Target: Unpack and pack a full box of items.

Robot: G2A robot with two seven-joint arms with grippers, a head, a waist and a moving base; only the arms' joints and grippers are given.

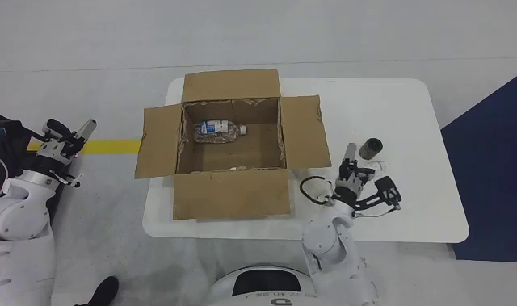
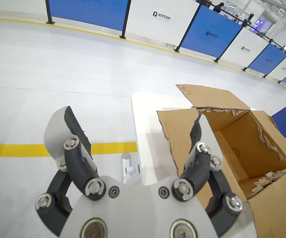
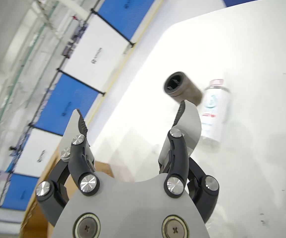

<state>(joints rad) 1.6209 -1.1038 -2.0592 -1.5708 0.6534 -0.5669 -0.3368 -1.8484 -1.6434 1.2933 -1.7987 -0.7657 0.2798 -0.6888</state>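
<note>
**Both grippers open: one off the table, one beside the unpacked items**

Seen from above, the open brown cardboard box (image 1: 230,194) sits on the left part of the white rounded table (image 1: 388,104) with all four flaps spread outward. A clear plastic bottle with a blue-and-white label (image 1: 218,131) lies on its side inside, toward the box's 12 o'clock wall.

The left gripper (image 2: 134,115) hangs off the table at the box's 9 o'clock, above the floor's yellow line (image 1: 113,146). Its fingers are spread wide and hold nothing, and they point past the box.

The right gripper (image 3: 130,108) is over the table at the box's 4 o'clock, pointing toward 12. Its fingers are also apart and empty.

A dark brown cylinder (image 3: 182,89) lies just beside that gripper at its 2 o'clock. A white bottle with a pink cap (image 3: 213,115) lies on its side next to the cylinder.
</note>
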